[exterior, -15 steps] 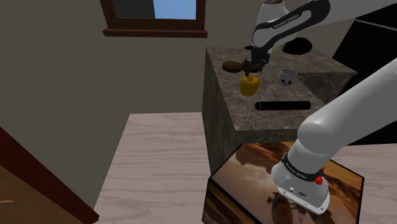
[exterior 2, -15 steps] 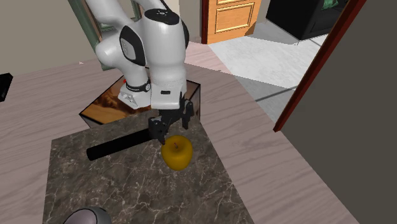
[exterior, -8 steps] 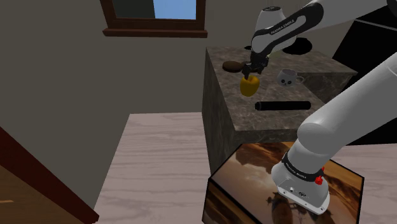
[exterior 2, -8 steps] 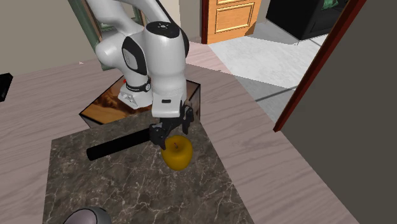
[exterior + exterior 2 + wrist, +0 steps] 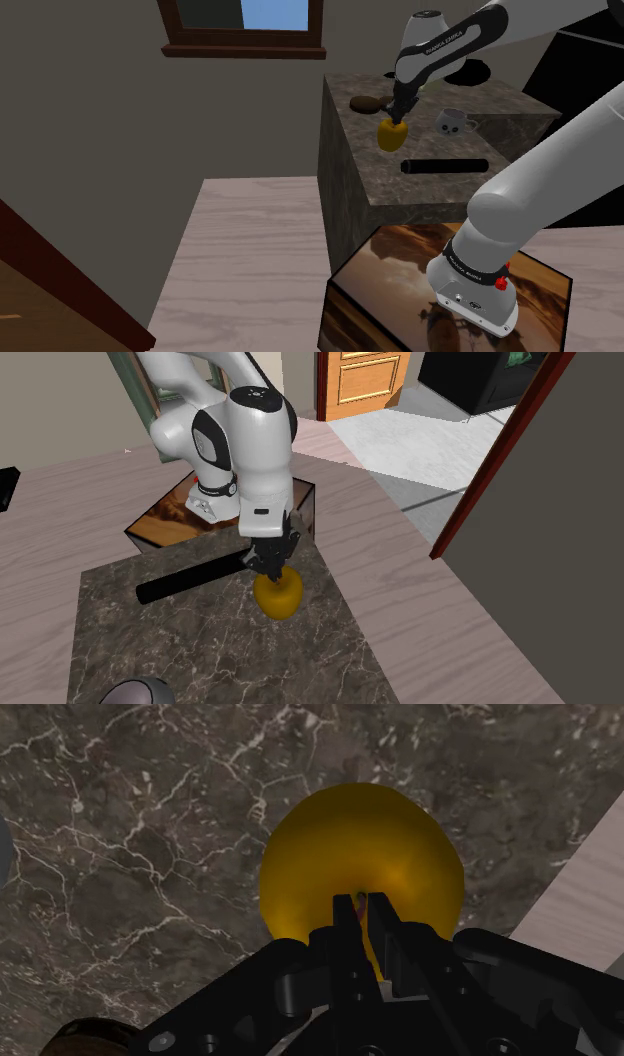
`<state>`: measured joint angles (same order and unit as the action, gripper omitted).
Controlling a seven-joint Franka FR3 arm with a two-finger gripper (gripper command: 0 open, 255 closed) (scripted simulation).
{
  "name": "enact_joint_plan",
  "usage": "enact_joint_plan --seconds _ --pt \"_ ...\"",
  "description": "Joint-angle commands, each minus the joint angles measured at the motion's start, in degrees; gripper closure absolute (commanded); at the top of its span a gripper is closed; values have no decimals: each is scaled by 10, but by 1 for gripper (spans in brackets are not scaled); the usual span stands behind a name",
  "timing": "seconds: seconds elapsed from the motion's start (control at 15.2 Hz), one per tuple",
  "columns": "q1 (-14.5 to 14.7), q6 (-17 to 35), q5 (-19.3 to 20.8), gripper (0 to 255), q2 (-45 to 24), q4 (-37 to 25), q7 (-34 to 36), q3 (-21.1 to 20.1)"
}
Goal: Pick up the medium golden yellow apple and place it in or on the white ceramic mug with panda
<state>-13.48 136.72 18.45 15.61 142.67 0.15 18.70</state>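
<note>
Gripper point(image 5: 362, 908) fingers clenched nearly together, pinching the stem at the top of the golden yellow apple point(image 5: 340, 854). Apple sits on the dark marble counter point(image 5: 180, 642) near its edge, just beside a black cylinder point(image 5: 444, 165). White mug point(image 5: 452, 122) stands apart.

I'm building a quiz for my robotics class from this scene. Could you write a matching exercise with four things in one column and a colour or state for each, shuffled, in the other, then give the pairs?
Things:
1. apple
2. mug
3. cylinder
4. gripper

Colour or state:
A. white
B. shut on the apple
C. golden yellow
D. black, lying flat on the marble top

Pairs: 1-C, 2-A, 3-D, 4-B.
</note>
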Motion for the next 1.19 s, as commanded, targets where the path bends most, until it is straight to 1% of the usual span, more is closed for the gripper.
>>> enact_joint_plan --seconds 0.0,0.33,1.12 --pt "0 0 0 255 0 0 0 0" --pt "0 0 0 255 0 0 0 0" --pt "4 -101 -11 255 45 -56 -14 -11"
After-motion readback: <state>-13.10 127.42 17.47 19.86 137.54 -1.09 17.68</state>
